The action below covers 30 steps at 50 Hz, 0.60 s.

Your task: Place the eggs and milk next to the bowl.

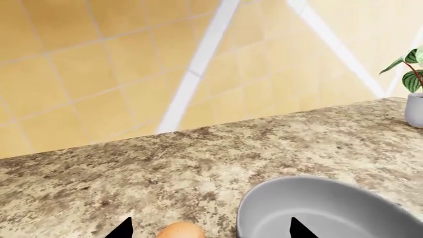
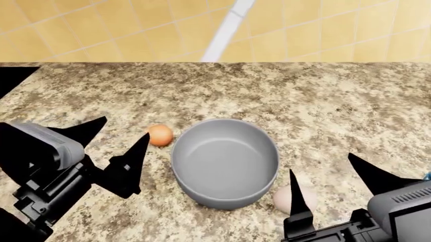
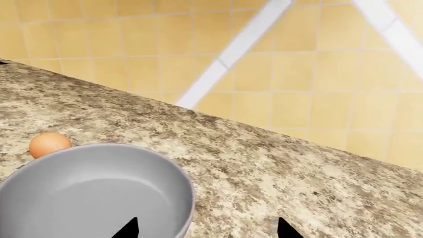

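Observation:
The grey bowl (image 2: 202,151) stands on the speckled counter. The orange-brown egg (image 2: 160,135) lies just beside its far left rim. The pale egg (image 2: 302,194) lies by its near right side, partly hidden by a finger. My left gripper (image 2: 116,137) is open and empty, just left of the orange egg. In the left wrist view the egg (image 1: 180,231) sits between the spread tips of the gripper (image 1: 211,230), next to the bowl (image 1: 317,181). My right gripper (image 2: 321,166) is open and empty over the pale egg. The orange egg shows in the right wrist view (image 3: 207,229) at the bowl's rim (image 3: 99,147). The milk is only just in view at the right edge of the head view.
The granite counter (image 2: 323,96) runs back to a yellow tiled wall (image 2: 135,25). A potted plant in a white pot (image 1: 414,89) stands on the counter beyond the bowl, seen only in the left wrist view.

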### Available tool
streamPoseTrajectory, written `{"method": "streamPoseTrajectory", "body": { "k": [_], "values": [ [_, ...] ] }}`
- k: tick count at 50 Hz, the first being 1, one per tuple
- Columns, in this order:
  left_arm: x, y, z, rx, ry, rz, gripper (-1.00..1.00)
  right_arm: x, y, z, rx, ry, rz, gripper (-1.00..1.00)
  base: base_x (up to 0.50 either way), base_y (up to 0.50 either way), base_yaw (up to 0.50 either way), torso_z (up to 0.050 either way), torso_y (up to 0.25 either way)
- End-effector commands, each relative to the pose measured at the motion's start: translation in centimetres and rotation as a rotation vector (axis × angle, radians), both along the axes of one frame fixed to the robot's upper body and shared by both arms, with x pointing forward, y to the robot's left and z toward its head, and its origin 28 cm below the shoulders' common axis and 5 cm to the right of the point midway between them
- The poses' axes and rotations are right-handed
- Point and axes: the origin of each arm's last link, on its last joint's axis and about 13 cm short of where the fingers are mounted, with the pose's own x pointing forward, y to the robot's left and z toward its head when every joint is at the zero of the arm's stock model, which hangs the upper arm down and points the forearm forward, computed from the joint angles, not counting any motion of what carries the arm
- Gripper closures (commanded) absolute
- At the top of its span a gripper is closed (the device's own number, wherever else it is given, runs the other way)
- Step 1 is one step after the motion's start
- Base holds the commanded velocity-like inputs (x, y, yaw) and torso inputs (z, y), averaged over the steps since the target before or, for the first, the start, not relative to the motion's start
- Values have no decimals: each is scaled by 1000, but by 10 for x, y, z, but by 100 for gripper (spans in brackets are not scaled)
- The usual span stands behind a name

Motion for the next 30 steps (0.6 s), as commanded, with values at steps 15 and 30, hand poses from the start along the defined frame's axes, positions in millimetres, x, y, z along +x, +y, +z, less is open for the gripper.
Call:
{"method": "streamPoseTrajectory", "body": {
  "k": [15, 30],
  "values": [
    [-4, -2, 2, -8, -23, -15, -100, 2, 1, 5, -17, -36, 11, -100, 0, -500, 0, 0, 0],
    [-5, -4, 1, 5, -30, -33, -100, 4, 1, 8, -50, -70, 42, -100, 0, -123, 0, 0, 0]
  ]
}}
